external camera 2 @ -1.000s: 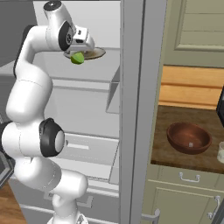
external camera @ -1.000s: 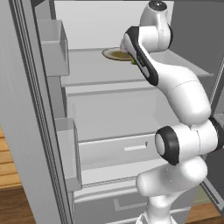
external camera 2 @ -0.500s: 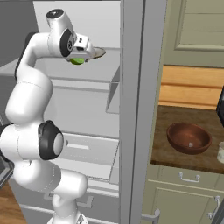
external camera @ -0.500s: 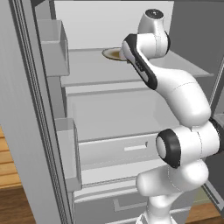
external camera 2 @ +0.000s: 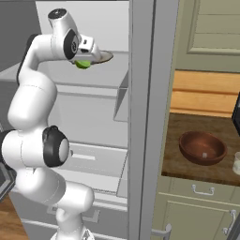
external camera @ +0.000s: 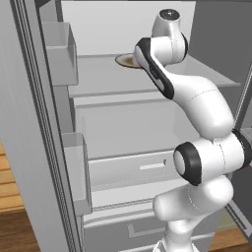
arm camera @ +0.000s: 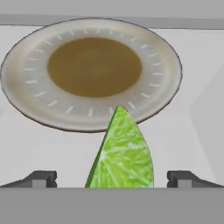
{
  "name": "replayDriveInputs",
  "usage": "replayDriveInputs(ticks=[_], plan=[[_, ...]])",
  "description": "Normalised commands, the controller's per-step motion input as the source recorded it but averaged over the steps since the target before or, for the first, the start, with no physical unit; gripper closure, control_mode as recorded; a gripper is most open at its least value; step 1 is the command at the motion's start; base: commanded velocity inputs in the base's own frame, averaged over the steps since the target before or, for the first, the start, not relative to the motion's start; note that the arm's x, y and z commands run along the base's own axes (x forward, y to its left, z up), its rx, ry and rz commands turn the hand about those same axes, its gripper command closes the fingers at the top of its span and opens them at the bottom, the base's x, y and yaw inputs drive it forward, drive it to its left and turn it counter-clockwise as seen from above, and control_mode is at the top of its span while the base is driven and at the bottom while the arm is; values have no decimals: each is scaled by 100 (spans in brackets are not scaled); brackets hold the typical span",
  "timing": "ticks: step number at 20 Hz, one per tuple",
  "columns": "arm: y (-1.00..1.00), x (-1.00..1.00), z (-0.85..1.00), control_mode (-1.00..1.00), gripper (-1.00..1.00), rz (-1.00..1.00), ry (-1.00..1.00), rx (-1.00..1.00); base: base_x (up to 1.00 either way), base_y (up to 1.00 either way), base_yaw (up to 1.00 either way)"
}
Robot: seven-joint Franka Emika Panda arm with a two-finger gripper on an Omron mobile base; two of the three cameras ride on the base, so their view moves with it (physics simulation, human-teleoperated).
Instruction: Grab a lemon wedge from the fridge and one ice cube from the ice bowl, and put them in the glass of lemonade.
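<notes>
Here the gripper (arm camera: 111,178) stands fully open and holds nothing: in the hand view its two dark fingertips (arm camera: 40,178) rise at either side, and the lemon wedge (arm camera: 121,151) sits between them, centred in the gap and touching neither. The wedge lies directly ahead of the gripper, its pointed end aimed away from the hand and its long axis running along the line of approach, across the line between the two tips. That is the relation on which the coming closure depends; the jaws appear well placed to shut on the wedge's flanks. The wedge's tip overlaps the near rim of the pale plate (arm camera: 26,100), which lies just beyond it on the fridge shelf (external camera: 103,81). In the right base view the wedge shows under the hand at the upper shelf of the fridge (external camera 2: 140,117), while the ice bowl (external camera 2: 190,152) and the glass of lemonade (external camera 2: 236,164) stand well apart on the counter (external camera 2: 180,131) to the right.

Compared with a second ago, the hand has pushed deeper into the fridge and closer over the wedge; the opening is unchanged.
</notes>
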Motion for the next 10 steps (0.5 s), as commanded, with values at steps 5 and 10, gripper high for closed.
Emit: replayDriveInputs(ticks=[5,10], plan=[[-24,2,-7,-100,-100,-10,0,0,0,0,0],[-9,0,-35,-100,-100,-8,0,0,0,0,0]])
